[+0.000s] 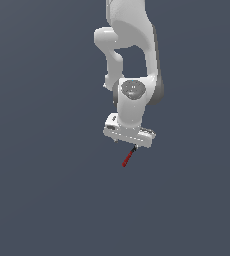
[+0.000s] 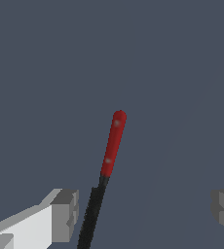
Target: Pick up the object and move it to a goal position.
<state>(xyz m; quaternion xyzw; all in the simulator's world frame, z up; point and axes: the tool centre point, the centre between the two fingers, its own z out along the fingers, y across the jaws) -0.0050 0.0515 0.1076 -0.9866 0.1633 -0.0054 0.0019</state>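
The object (image 1: 128, 157) is a thin tool with a red handle and a black blade, small beside the white arm. In the exterior view it shows just below my gripper (image 1: 131, 144), handle pointing away from the hand. In the wrist view the red handle (image 2: 113, 143) sticks out beyond the fingers and the black blade (image 2: 91, 219) runs back between them. My gripper (image 2: 145, 211) is open, its grey fingertips (image 2: 65, 214) standing far apart. The blade lies close to one fingertip with a narrow gap, and far from the other. Nothing is clamped.
Plain dark grey ground fills both views. The white arm (image 1: 132, 55) rises above the gripper in the exterior view. No goal marker shows.
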